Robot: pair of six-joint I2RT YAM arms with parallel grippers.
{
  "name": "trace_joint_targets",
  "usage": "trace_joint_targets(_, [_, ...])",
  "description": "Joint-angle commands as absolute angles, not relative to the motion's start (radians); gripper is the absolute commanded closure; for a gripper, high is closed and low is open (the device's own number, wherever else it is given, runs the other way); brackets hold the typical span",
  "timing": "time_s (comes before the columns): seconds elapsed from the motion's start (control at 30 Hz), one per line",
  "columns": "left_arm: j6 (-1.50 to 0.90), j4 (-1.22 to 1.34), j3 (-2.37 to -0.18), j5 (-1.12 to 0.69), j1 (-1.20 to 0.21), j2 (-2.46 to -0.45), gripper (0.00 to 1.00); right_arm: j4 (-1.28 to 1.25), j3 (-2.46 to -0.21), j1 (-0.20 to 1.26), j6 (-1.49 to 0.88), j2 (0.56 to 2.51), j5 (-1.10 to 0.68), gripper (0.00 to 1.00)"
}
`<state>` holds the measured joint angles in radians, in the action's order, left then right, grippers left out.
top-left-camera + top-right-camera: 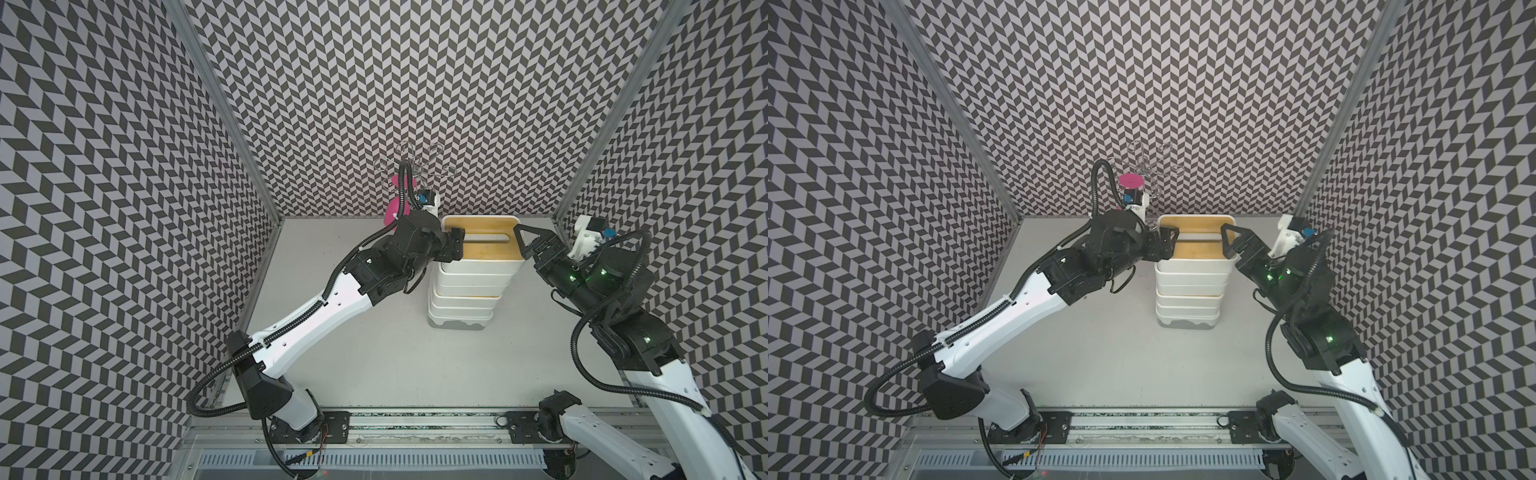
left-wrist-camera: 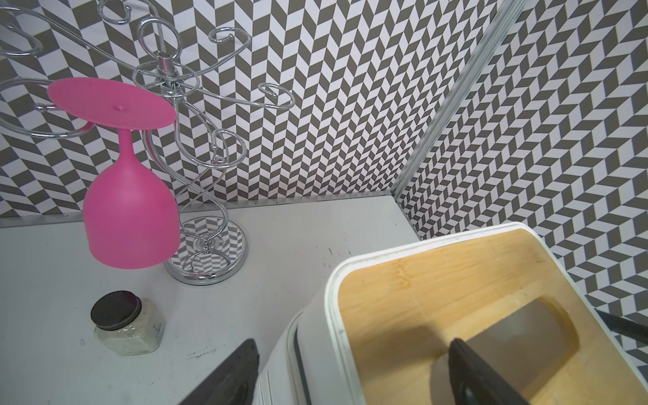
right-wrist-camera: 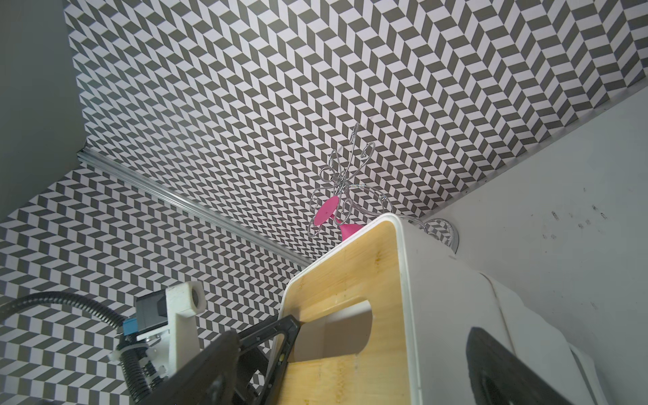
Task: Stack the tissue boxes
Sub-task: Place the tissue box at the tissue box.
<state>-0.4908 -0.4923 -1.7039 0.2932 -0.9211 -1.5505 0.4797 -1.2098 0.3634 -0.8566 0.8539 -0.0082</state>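
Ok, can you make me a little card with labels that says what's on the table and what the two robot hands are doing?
stack: tissue boxes piled in the middle of the table, the top box bamboo-lidded
left gripper: jaws astride one end of the top box, one finger at the lid slot; grip unclear
right gripper: open, at the opposite end
back corner: pink goblet hanging upside down on a wire rack, small dark-capped jar nearby

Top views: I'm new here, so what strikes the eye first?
A tall stack of white plastic tissue boxes, bamboo-tan lid on top, stands around the middle of the table, with the left gripper and right gripper at its top ends. Left of it, a pink goblet hangs upside down on a chrome wire rack.
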Motion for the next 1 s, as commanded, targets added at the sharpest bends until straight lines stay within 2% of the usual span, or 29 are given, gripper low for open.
trace_joint_targets(0.0, [-0.488,-0.465,-1.735,0.28,-0.936,-1.526,0.15,0.461,-1.238,0.359,-0.798,0.871,-0.035,0.01])
trace_joint_targets(0.2, [-0.487,-0.428,-1.715,0.23,-0.958,-1.506,0.14,0.451,-1.243,0.359,-0.766,0.893,-0.077,0.01])
trace_joint_targets(0.7, [-0.49,-0.425,-1.721,0.234,-0.99,-1.503,0.13,0.445,-1.248,0.357,-0.729,0.913,-0.124,0.01])
trace_joint_targets(0.97, [-0.477,-0.422,-1.701,0.313,-0.989,-1.45,0.1,0.491,-1.295,0.357,-0.684,0.891,-0.041,0.01])
